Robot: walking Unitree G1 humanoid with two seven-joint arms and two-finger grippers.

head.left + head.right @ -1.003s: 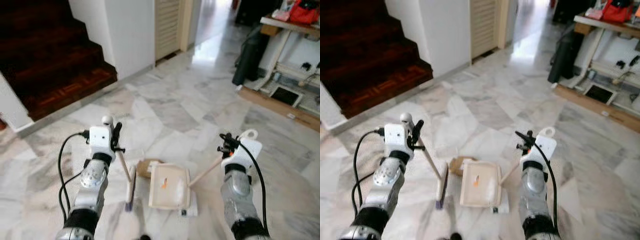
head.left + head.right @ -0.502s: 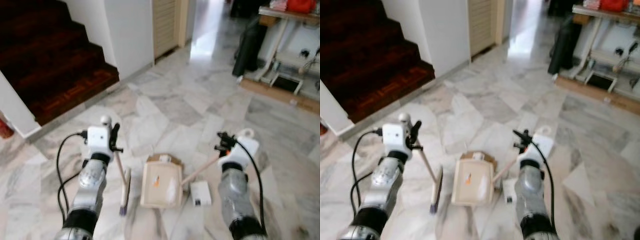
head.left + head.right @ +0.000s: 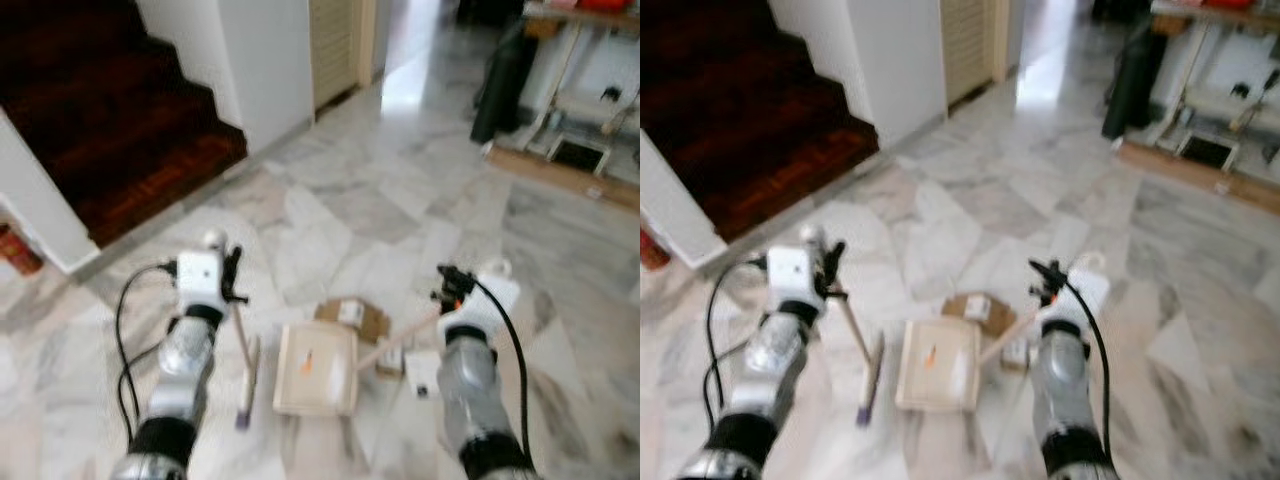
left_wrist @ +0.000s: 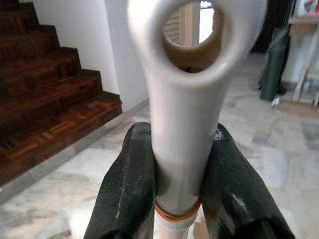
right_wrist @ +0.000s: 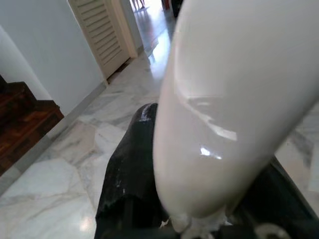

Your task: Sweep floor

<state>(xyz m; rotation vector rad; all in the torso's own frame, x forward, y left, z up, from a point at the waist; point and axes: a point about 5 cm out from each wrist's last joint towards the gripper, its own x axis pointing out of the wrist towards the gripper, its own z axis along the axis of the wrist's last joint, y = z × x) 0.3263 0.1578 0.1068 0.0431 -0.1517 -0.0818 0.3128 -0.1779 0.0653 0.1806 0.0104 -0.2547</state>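
My left gripper (image 3: 232, 285) is shut on the white handle of a broom (image 4: 183, 124). Its black fingers (image 4: 127, 194) clamp the handle just below the hanging hole. The broom head (image 3: 247, 385) rests on the marble floor beside a cream dustpan (image 3: 315, 368). My right gripper (image 3: 447, 288) is shut on the dustpan handle (image 5: 234, 99), which slants down to the pan. A brown cardboard piece (image 3: 352, 315) lies just beyond the pan. A small white box (image 3: 425, 372) lies to the pan's right, near the handle.
Dark wooden stairs (image 3: 110, 120) rise at the left behind a white wall corner (image 3: 270, 60). A louvred door (image 3: 335, 40) and a hallway lie ahead. A black bag (image 3: 500, 80) and a white table frame (image 3: 590, 90) stand at the right.
The whole picture has shifted and blurred as the camera moves. The dustpan now sits nearer me than the cardboard and white box, which show more fully beyond and beside it.
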